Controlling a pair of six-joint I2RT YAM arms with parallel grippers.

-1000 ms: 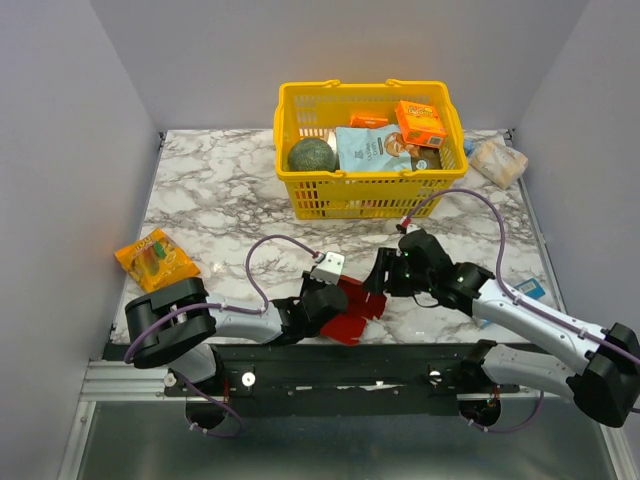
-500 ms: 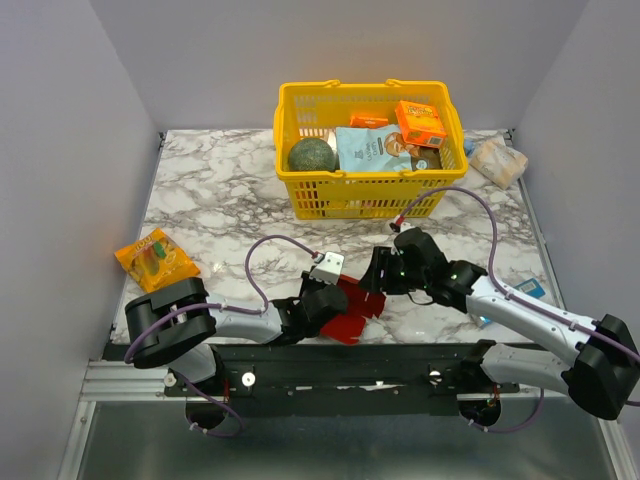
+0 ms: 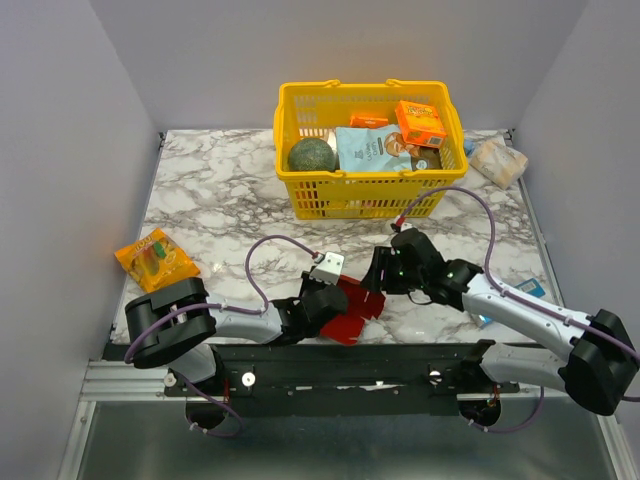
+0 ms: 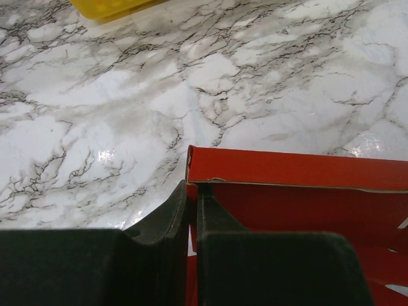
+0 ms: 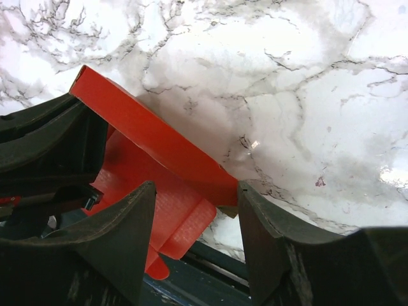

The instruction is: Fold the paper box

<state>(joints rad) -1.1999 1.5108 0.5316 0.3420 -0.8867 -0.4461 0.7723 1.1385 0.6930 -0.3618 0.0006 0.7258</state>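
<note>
The paper box (image 3: 352,308) is a bright red cardboard sheet, partly folded, lying at the table's near edge between the two arms. My left gripper (image 3: 328,302) is shut on its left wall; in the left wrist view the black fingers (image 4: 175,210) pinch the thin red wall, and the long red side (image 4: 299,169) runs off to the right. My right gripper (image 3: 376,284) stands open at the box's right end. In the right wrist view its fingertips straddle the raised red wall (image 5: 159,143) and a loose flap (image 5: 185,223), with the right gripper (image 5: 196,188) not closed on them.
A yellow basket (image 3: 350,196) full of groceries stands at the back centre. An orange snack packet (image 3: 155,258) lies at the left, a wrapped packet (image 3: 497,160) at the back right, and a small blue item (image 3: 528,288) beside the right arm. The table's front rail (image 5: 210,258) runs just under the box.
The right arm has shifted a little to the left, closer over the box's right end, and its jaws have narrowed slightly. The left gripper and the box have stayed put.
</note>
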